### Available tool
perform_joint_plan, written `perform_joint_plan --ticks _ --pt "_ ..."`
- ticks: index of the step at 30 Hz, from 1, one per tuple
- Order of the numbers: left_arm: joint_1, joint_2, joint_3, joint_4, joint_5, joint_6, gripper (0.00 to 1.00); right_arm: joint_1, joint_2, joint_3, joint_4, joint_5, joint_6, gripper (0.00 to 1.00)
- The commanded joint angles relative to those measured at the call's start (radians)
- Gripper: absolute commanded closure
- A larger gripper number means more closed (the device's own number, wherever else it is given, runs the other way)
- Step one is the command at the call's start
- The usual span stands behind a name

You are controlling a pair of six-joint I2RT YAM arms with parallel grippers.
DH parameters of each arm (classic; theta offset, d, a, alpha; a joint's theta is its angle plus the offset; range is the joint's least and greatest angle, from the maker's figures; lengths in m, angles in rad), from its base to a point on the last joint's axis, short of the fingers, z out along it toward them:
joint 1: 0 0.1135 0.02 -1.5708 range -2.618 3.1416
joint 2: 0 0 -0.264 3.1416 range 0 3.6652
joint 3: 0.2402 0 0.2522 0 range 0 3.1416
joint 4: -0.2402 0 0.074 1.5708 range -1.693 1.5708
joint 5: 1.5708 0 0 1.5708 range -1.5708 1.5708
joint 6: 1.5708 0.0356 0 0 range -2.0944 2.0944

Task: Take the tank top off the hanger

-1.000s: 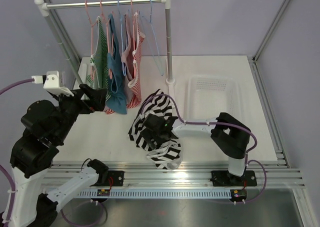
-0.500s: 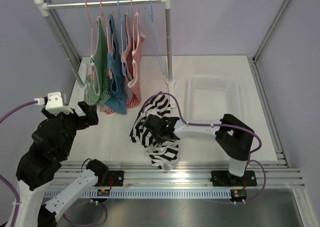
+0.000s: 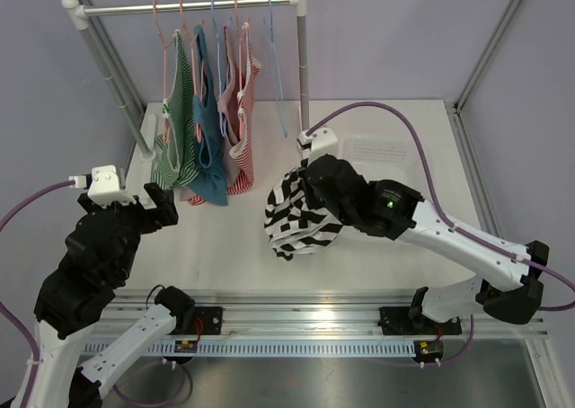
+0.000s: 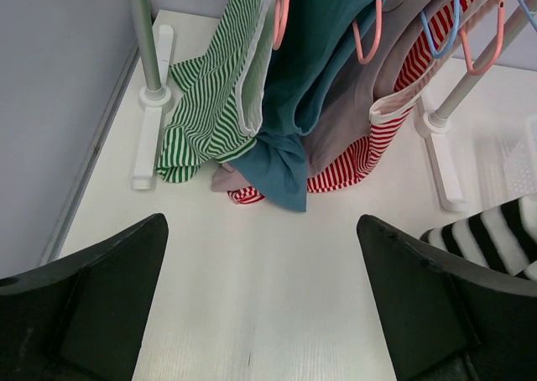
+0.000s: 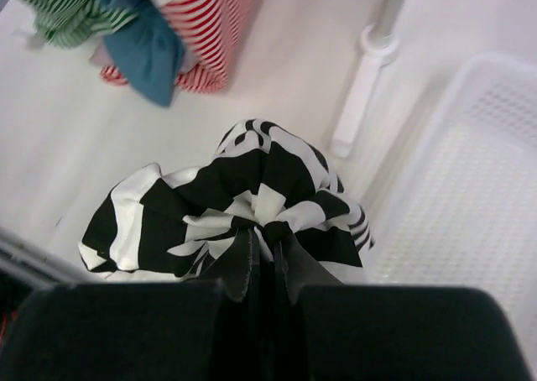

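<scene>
Pale lilac walls close in a white bench, with a clothes rail at the back and a white basket at the right. Green-striped, teal and red-striped tops hang from the rail on hangers. The black-and-white striped tank top is off any hanger. It hangs as a crumpled bundle from the right jaws, which are pressed together on a gathered knot of cloth at its top. The bundle sits between the rail's foot and the basket, apparently lifted off the bench, though its lowest folds may still brush it.

The left jaws are spread wide with nothing between them, fingers high over the bench and facing the hanging garments from some way off.

The top looks like thin jersey: light, limp and without any stiffness, so it takes whatever shape the grip gives it. It is not fragile and hardly slippery, and a pinch on several bunched layers, as here, should hold. A single edge or strap would stretch and could slide out. The loose loops dangling beneath may snag on the basket's rim.
</scene>
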Motion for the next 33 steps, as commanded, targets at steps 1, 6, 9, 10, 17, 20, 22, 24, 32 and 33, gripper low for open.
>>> perform_joint_plan --ticks 1,6,9,10,17,20,22,24,32,33 --pt "-0.002 0.002 0.017 0.031 0.001 0.000 0.01 -0.053 -0.047 0.108 -0.112 0.172 -0.040 1.00" --pt "-0.002 0.007 0.052 0.023 0.035 -0.011 0.01 -0.217 -0.091 0.170 -0.136 0.175 -0.082 1.00" --pt "-0.002 0.004 0.078 0.024 0.048 -0.011 0.01 -0.332 -0.103 0.168 -0.142 0.149 -0.091 1.00" --pt "-0.002 0.005 0.086 0.026 0.055 -0.010 0.01 -0.364 -0.105 0.150 -0.139 0.111 -0.092 1.00" --pt "-0.002 0.040 0.159 0.035 0.119 -0.010 0.01 -0.609 -0.096 -0.051 0.034 -0.098 -0.086 1.00" --pt "-0.002 0.091 0.230 0.026 0.218 0.022 0.01 -0.735 -0.056 -0.164 0.144 -0.274 -0.088 1.00" --pt "-0.002 0.140 0.280 -0.015 0.263 0.039 0.01 -0.785 -0.003 -0.180 0.164 -0.298 -0.080 0.99" --pt "-0.002 0.209 0.346 -0.052 0.277 0.046 0.01 -0.789 0.033 -0.194 0.169 -0.252 -0.088 0.91" --pt "-0.002 0.398 0.555 -0.061 0.318 0.044 0.01 -0.792 0.079 -0.168 0.100 -0.069 -0.065 0.00" --pt "-0.002 0.439 0.577 -0.052 0.323 0.038 0.01 -0.792 0.070 -0.155 0.088 -0.040 -0.057 0.01"
